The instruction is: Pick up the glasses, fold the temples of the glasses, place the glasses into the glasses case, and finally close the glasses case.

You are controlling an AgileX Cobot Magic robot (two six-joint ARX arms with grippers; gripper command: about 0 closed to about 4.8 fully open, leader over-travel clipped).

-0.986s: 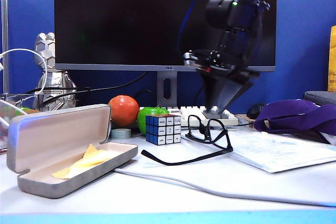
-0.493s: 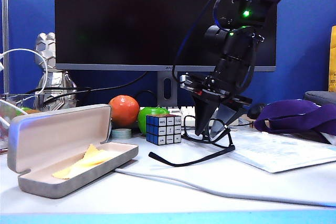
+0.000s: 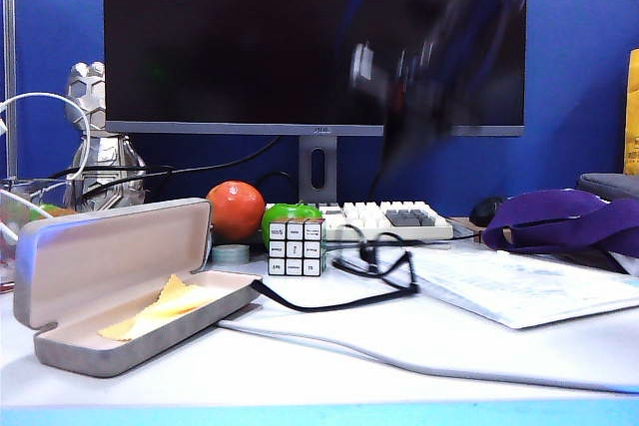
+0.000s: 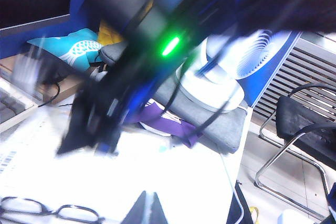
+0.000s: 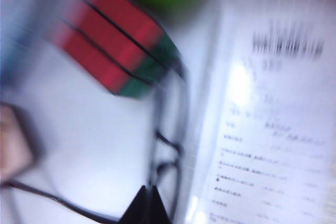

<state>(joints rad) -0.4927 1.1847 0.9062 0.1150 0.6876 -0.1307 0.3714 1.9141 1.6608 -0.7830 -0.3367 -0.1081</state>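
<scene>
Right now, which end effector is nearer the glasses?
Right. The right end effector, shut, is moving well above the glasses beside the cube. The left end effector is farther, off past the frame over bare table.

Black glasses [image 3: 384,268], grey glasses case [image 3: 120,291] with yellow cloth [image 3: 160,306]

A white desk [image 3: 329,356] is backed by a blue partition wall [image 3: 574,87], before which a dark monitor [image 3: 250,37] stands. In the left wrist view, a white fan [image 4: 231,72] and a black chair [image 4: 302,129] are seen beside the desk.
</scene>
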